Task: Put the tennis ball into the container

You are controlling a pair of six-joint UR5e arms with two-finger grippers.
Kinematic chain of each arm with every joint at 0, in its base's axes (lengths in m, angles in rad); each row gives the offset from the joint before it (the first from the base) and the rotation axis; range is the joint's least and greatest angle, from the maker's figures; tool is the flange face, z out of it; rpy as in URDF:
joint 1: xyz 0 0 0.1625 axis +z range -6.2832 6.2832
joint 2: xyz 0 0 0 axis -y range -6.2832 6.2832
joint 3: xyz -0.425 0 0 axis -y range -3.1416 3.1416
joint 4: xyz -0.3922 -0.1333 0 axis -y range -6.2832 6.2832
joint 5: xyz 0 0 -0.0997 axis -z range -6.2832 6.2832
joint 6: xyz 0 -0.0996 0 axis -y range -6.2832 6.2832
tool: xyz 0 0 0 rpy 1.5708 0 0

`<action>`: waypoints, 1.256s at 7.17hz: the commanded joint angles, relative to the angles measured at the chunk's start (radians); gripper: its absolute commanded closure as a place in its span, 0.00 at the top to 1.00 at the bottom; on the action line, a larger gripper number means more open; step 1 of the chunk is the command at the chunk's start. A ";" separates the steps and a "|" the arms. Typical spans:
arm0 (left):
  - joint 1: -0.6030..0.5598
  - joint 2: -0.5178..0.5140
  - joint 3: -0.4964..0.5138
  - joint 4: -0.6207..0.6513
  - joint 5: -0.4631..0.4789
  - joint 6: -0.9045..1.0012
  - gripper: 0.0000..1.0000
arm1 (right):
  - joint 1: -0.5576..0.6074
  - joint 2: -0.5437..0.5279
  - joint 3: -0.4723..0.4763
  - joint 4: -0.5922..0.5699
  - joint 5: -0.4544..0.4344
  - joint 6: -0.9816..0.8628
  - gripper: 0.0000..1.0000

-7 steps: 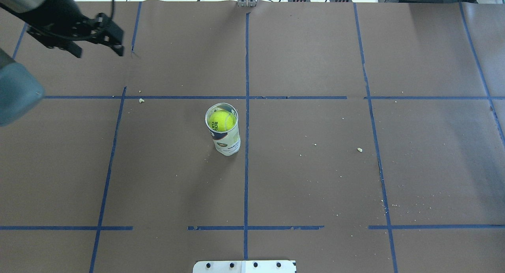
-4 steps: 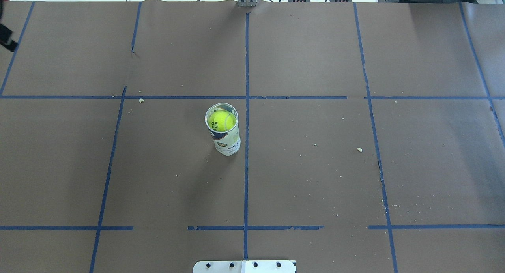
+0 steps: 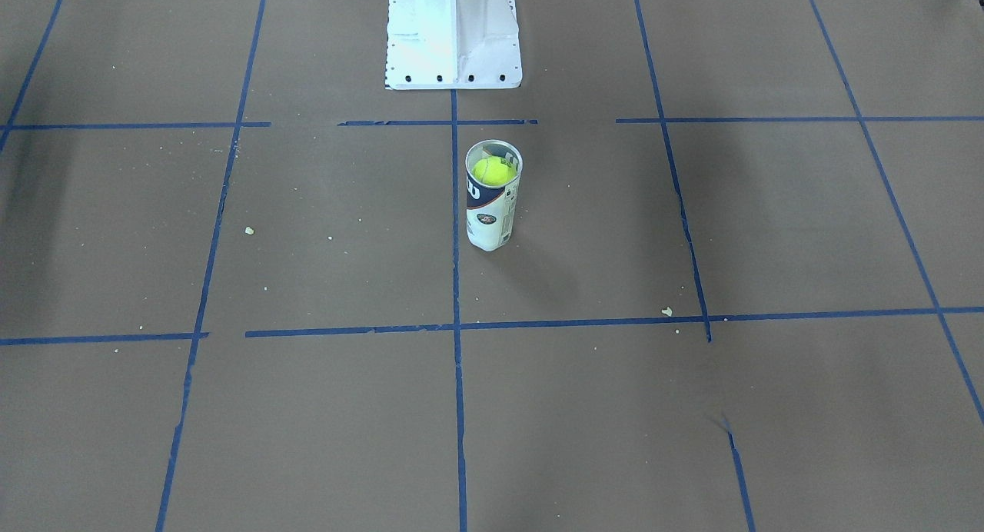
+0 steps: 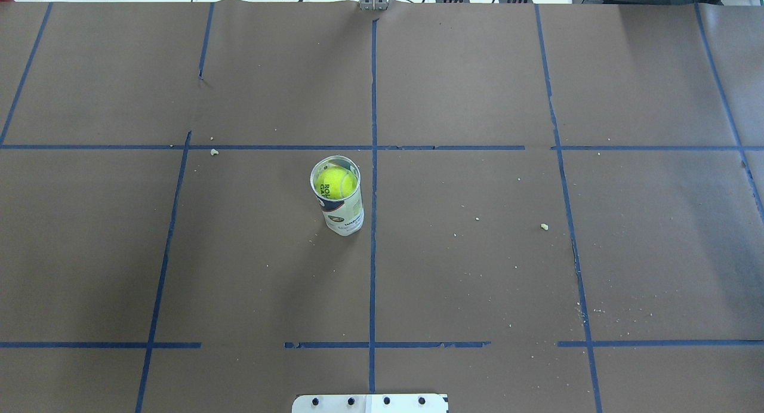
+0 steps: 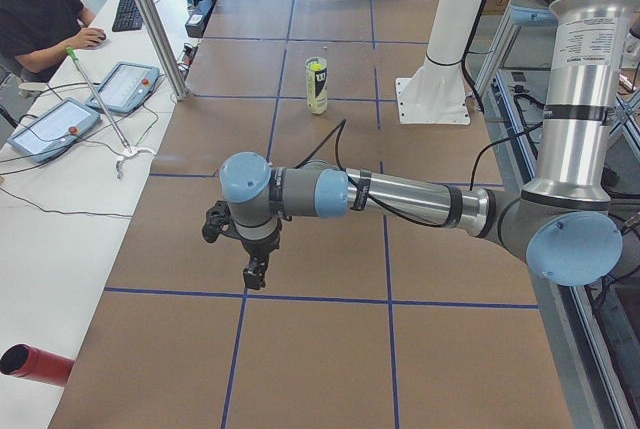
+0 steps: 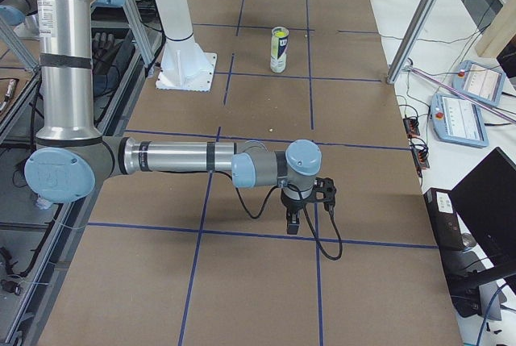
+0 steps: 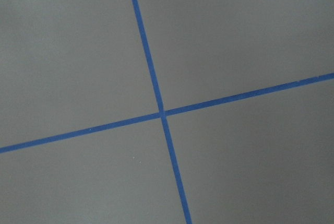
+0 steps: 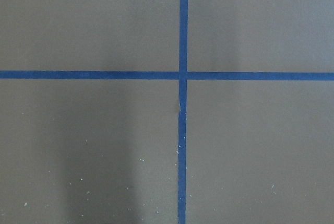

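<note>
The neon yellow-green tennis ball (image 4: 335, 182) sits inside the upright clear container (image 4: 344, 215) with the white and navy label, near the table's middle. The front-facing view shows the ball (image 3: 492, 170) near the top of the container (image 3: 490, 218). Both arms are far from it, stretched out low over the table's ends. The left gripper (image 5: 254, 275) shows only in the exterior left view, the right gripper (image 6: 293, 224) only in the exterior right view. Both are open. Both wrist views show only brown paper and blue tape.
The white robot base (image 3: 453, 40) stands behind the container. Brown paper with blue tape lines and small crumbs covers the table. An operator (image 5: 40, 19) and control tablets (image 5: 50, 127) are beside the table's long side, a red cylinder near its left end.
The left arm and gripper, seen at the overhead view's top left a second ago, have moved out of that view to the left. Ball and container have not moved.
</note>
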 commanded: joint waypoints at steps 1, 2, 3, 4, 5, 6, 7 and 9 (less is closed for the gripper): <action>-0.014 0.033 0.012 -0.007 -0.006 0.007 1.00 | 0.000 0.000 0.000 0.000 0.000 0.000 1.00; -0.014 0.033 0.015 -0.007 -0.006 0.004 1.00 | 0.000 0.000 0.000 0.000 0.000 0.000 1.00; -0.014 0.035 0.019 -0.007 -0.006 0.006 1.00 | 0.000 0.000 0.000 0.000 0.000 0.000 1.00; -0.014 0.044 0.018 -0.007 -0.009 0.006 1.00 | 0.000 0.000 0.000 0.000 0.000 0.000 1.00; -0.014 0.061 0.019 -0.007 -0.059 0.004 1.00 | 0.000 0.000 0.000 0.000 0.000 0.000 1.00; -0.014 0.061 0.022 -0.010 -0.067 0.004 1.00 | 0.000 0.000 0.000 0.000 0.000 0.000 1.00; -0.014 0.061 0.024 -0.010 -0.066 0.001 1.00 | 0.000 0.000 0.000 0.000 0.000 0.000 1.00; -0.012 0.052 0.019 -0.010 -0.063 -0.002 1.00 | 0.000 0.000 0.000 0.000 0.000 0.000 1.00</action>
